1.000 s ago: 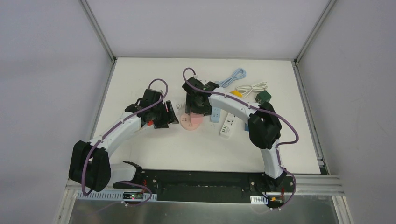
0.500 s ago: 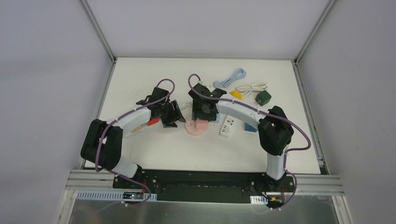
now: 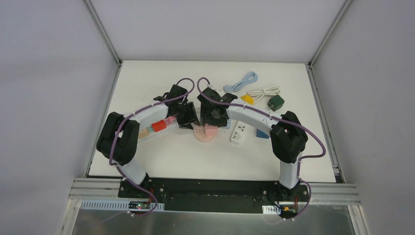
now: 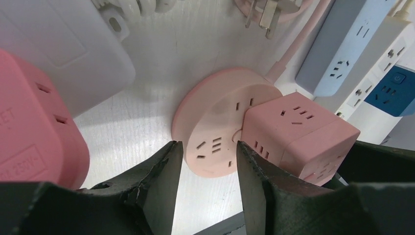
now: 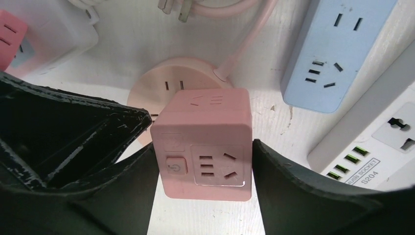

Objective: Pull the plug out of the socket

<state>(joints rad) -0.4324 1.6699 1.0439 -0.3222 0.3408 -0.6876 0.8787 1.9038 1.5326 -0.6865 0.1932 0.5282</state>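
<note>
A round pink socket lies mid-table with a pink cube plug seated on its right part. In the right wrist view my right gripper is closing on the cube plug, one finger at each side face, above the socket. My left gripper is open just left of the socket. In the left wrist view the left gripper has its two fingertips at the socket's near edge, not gripping it, with the cube plug to the right.
A blue power strip and a white power strip lie right of the socket. A white strip with red and pink adapters lies left. A green adapter, a blue cable and a white cable lie at the back right.
My left gripper has swung right, up to the socket's left edge. My right gripper was already at the cube plug and has shifted slightly to the front right with it and the socket.
</note>
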